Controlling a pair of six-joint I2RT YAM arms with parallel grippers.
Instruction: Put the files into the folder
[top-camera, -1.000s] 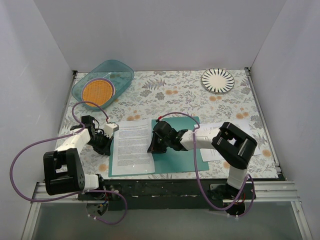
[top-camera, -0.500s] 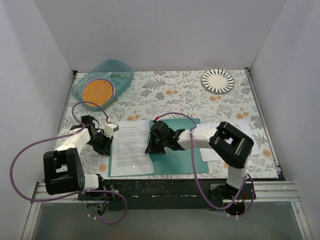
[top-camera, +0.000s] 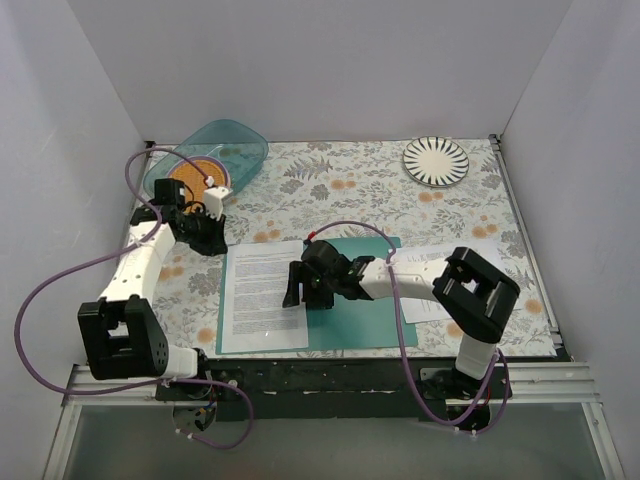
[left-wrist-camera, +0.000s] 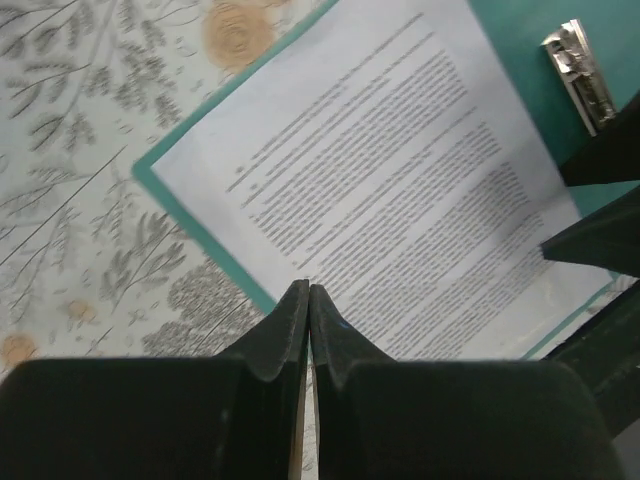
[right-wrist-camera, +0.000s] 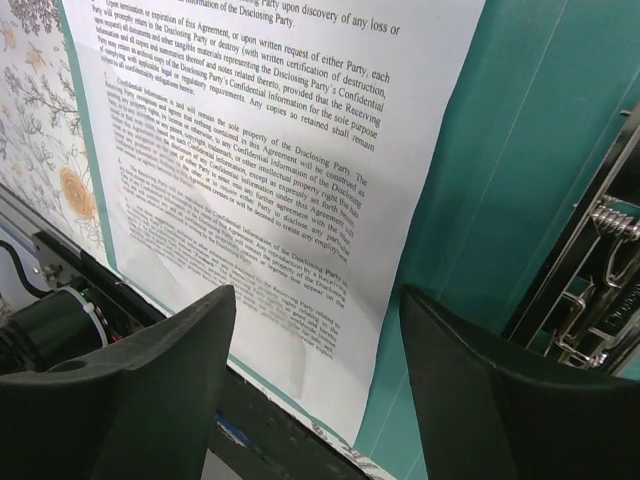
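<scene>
The teal folder (top-camera: 355, 312) lies open on the floral worktop (top-camera: 330, 195), with its metal clip (left-wrist-camera: 580, 72) on the bare teal beside the paper. One printed sheet (top-camera: 260, 300) rests flat on the folder's left half. The right jaws stand open just over that sheet's right edge, gripping nothing. The left jaws are pressed shut and empty, raised off the sheet's far left corner, near the blue bowl (top-camera: 205, 160). More white sheets (top-camera: 422, 308) lie at the folder's right edge.

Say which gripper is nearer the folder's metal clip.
Right. The open right gripper is beside the clip, over the sheet; the shut left gripper is across the sheet, by its far corner.
</scene>
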